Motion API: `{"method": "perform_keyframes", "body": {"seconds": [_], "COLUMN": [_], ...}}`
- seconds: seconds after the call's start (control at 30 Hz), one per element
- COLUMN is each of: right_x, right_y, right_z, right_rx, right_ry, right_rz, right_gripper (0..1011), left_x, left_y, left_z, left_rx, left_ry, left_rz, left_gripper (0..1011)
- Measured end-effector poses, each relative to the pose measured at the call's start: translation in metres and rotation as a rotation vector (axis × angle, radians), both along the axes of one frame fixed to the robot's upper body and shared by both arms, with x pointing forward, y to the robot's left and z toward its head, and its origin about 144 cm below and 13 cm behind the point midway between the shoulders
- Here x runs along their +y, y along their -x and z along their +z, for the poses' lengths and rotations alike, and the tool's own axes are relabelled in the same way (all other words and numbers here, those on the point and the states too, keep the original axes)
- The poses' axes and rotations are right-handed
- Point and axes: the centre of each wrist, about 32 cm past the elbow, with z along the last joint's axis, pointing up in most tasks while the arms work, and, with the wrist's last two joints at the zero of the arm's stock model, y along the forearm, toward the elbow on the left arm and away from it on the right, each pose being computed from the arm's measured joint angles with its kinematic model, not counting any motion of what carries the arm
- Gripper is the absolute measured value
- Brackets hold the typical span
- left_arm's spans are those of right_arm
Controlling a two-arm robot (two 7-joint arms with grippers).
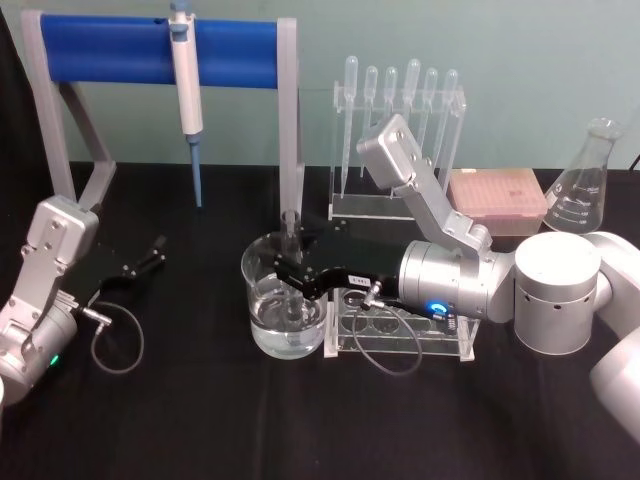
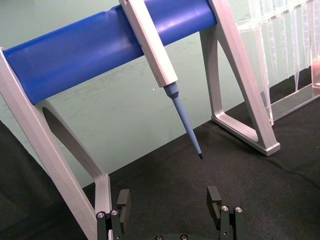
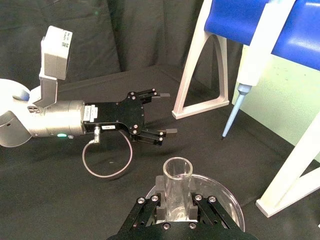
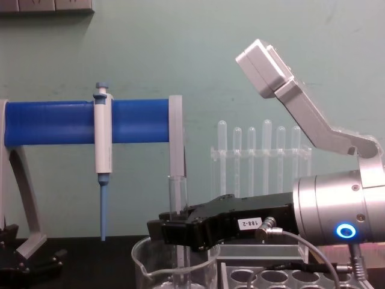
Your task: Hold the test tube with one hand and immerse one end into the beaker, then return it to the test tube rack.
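Note:
The test tube (image 1: pixel 291 235) stands upright in my right gripper (image 1: pixel 290 278), which is shut on its middle. Its lower end reaches down inside the beaker (image 1: pixel 262 322), which holds clear liquid. From the side, the test tube (image 4: pixel 177 192) rises above the right gripper (image 4: pixel 173 232) and continues below it into the beaker (image 4: pixel 144 266). The right wrist view looks down on the tube's flared rim (image 3: pixel 177 169) between the fingers (image 3: pixel 160 202), with the beaker's rim (image 3: pixel 227 196) beneath. My left gripper (image 1: pixel 152 252) rests open and empty at the table's left; its fingers (image 2: pixel 123 202) stand well apart.
A blue-bar stand (image 1: pixel 120 50) carries a white-and-blue pipettor (image 1: pixel 186 70) behind the beaker. A rack of plastic pipettes (image 1: pixel 400 110), a pink tip box (image 1: pixel 497 198) and a conical flask (image 1: pixel 588 185) stand at the back right. A clear holed rack (image 1: pixel 400 330) lies under my right arm.

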Motion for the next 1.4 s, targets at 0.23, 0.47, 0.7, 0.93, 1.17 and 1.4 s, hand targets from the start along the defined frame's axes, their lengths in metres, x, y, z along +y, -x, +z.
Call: {"method": "perform_keyframes", "body": {"seconds": [0.23,0.47,0.7,0.93,1.17,1.4], "right_x": [0.0,0.0,0.0,0.0,0.0,0.0], "right_y": [0.0,0.0,0.0,0.0,0.0,0.0], "right_z": [0.0,0.0,0.0,0.0,0.0,0.0], "right_rx": [0.0,0.0,0.0,0.0,0.0,0.0], "right_ry": [0.0,0.0,0.0,0.0,0.0,0.0], "right_rz": [0.0,0.0,0.0,0.0,0.0,0.0], "right_gripper": [224,224,224,224,224,224], "left_x": [0.0,0.0,0.0,0.0,0.0,0.0], "left_y": [0.0,0.0,0.0,0.0,0.0,0.0], "left_z": [0.0,0.0,0.0,0.0,0.0,0.0], "left_rx": [0.0,0.0,0.0,0.0,0.0,0.0], "left_ry": [0.0,0.0,0.0,0.0,0.0,0.0], "left_rz": [0.0,0.0,0.0,0.0,0.0,0.0], "left_gripper": [1000,1000,1000,1000,1000,1000]}}
